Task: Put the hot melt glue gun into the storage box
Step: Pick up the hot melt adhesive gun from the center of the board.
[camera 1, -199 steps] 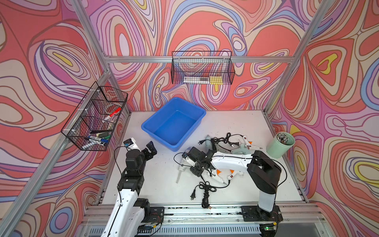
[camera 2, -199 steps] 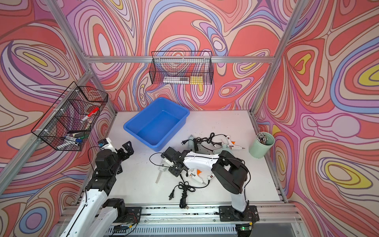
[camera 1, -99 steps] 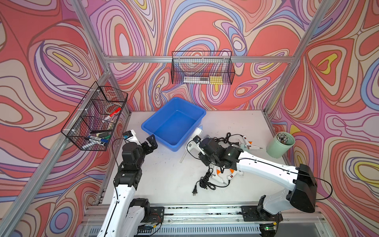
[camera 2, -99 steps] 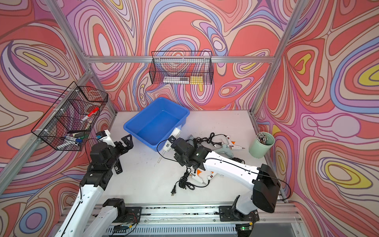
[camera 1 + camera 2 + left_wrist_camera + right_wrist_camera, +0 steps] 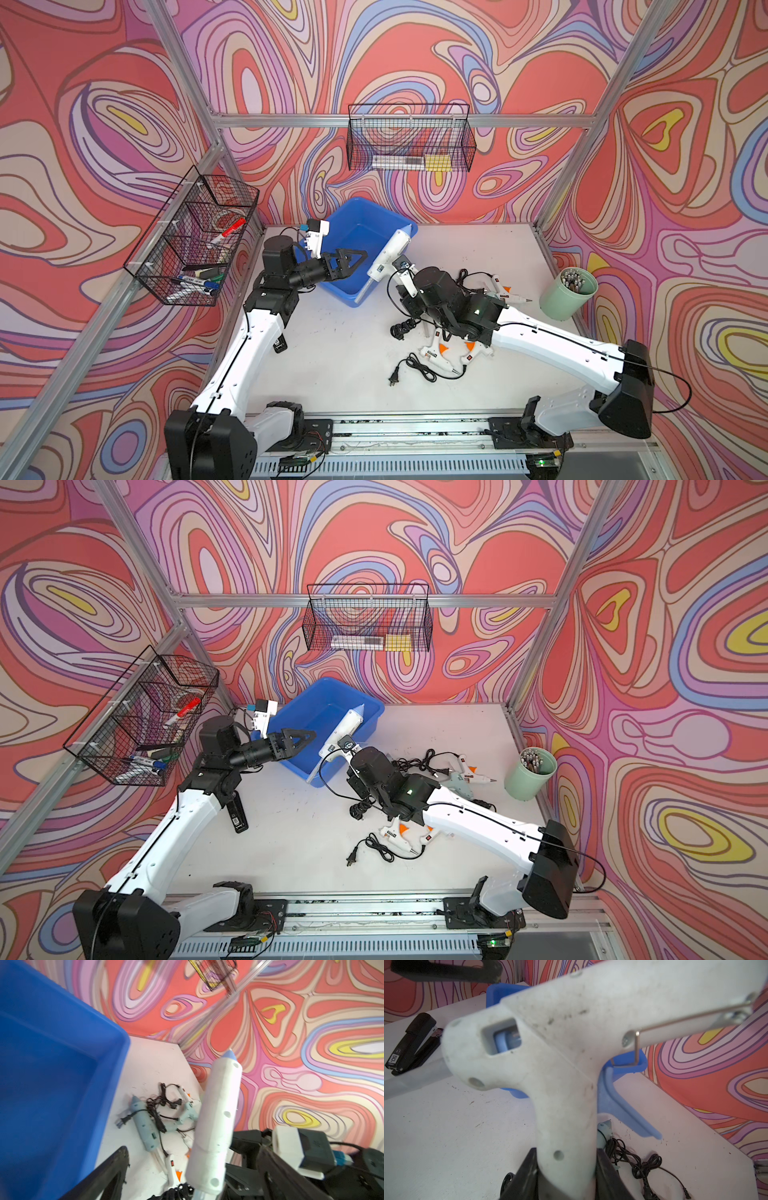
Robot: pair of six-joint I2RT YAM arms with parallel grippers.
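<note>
Two fingers (image 5: 527,1172) of the right gripper (image 5: 566,1167) were closed on the handle of the hot melt glue gun (image 5: 388,253), held aloft by the right rim of the blue storage box (image 5: 357,237), not yet inside. The left gripper (image 5: 357,259) was spread empty nearby.

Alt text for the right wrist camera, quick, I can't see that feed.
A scuffed white glue gun fills the view, its handle clamped in the right gripper. Behind it stands the blue storage box; a black stapler and tangled black cords lie on the white table.
</note>
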